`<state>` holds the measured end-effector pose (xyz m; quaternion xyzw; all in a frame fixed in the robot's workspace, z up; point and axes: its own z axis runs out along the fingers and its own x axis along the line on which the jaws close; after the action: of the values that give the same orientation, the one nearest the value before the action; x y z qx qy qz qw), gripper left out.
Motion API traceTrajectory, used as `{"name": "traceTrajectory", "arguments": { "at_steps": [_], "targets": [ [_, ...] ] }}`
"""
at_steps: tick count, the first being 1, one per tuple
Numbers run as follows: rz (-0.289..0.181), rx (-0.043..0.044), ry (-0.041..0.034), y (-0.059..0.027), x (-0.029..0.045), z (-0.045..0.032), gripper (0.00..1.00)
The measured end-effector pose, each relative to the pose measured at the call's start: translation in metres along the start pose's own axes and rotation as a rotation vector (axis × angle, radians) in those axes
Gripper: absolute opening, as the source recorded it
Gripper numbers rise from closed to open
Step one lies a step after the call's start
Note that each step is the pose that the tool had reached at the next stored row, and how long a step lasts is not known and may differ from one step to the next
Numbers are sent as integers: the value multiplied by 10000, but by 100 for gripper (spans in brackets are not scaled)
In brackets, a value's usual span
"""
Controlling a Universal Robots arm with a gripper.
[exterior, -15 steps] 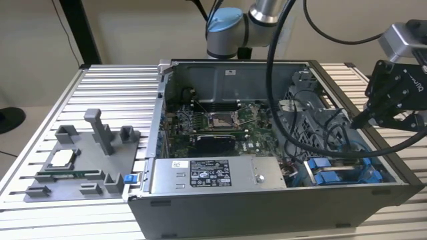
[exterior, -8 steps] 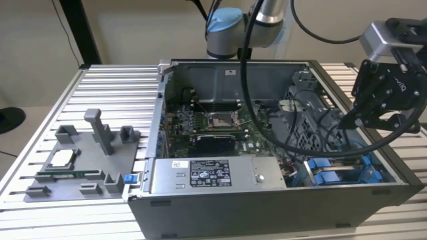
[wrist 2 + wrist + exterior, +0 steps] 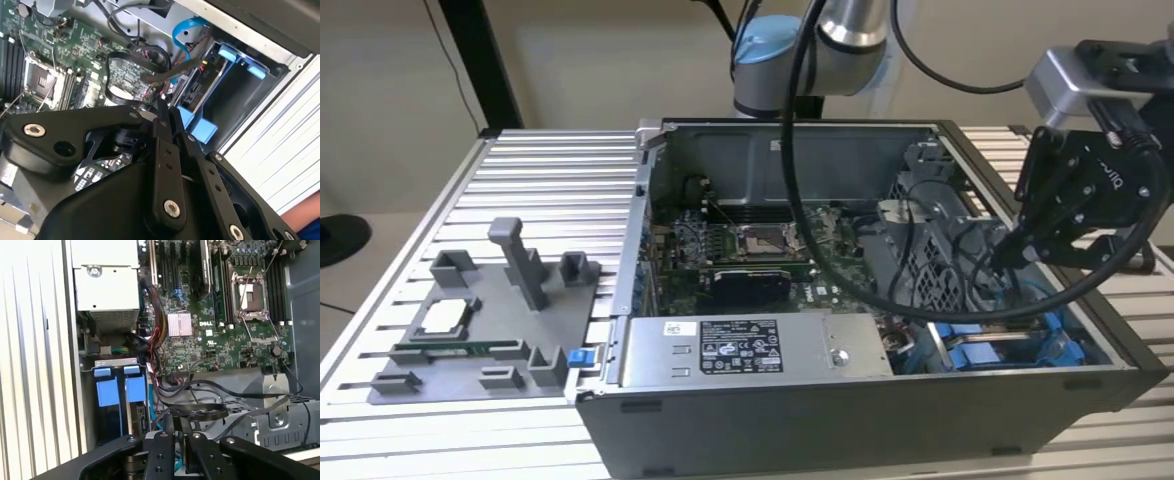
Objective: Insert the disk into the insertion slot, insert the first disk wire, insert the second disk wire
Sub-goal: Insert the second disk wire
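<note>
Hovering inside the open case (image 3: pixel 854 400) that stands on the counter (image 3: pixel 547 190), I hang my gripper (image 3: pixel 1007 255) over the drive cage on the exterior view's right. In both wrist views my fingers (image 3: pixel 162 150) are drawn together at the tips; I cannot tell whether a wire is pinched between them.

The slot (image 3: pixel 1001 350), with its blue rails, lies just below me in that corner of the case. In the second wrist view the disk (image 3: pixel 191 95) looks seated in its blue frame inside the slot, its connector end facing the board (image 3: pixel 210 340), so I judge the first step done and the wire work in hand. A bundle of dark wires (image 3: pixel 200 412) loops right at my fingertips in the first wrist view, and a blue cable (image 3: pixel 185 30) arcs above the bay. I cannot tell whether any plug is home yet.

This step, as I judge it, calls for a plug squared to the disk's connector and a short, straight push, with the loose loops kept out of the way. The grey jig (image 3: pixel 480 330) sits well apart, on the exterior view's left
</note>
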<state>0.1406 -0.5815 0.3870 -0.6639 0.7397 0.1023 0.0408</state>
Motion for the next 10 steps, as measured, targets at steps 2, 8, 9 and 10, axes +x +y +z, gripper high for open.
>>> {"name": "traceTrajectory", "arguments": {
  "at_steps": [2, 8, 9, 10],
  "targets": [
    [5, 9, 80, 15, 21, -4, 0],
    [17, 60, 299, 51, 114, -18, 0],
    [12, 111, 347, 59, 128, -19, 0],
    [3, 186, 394, 68, 138, -20, 0]
  ]
}}
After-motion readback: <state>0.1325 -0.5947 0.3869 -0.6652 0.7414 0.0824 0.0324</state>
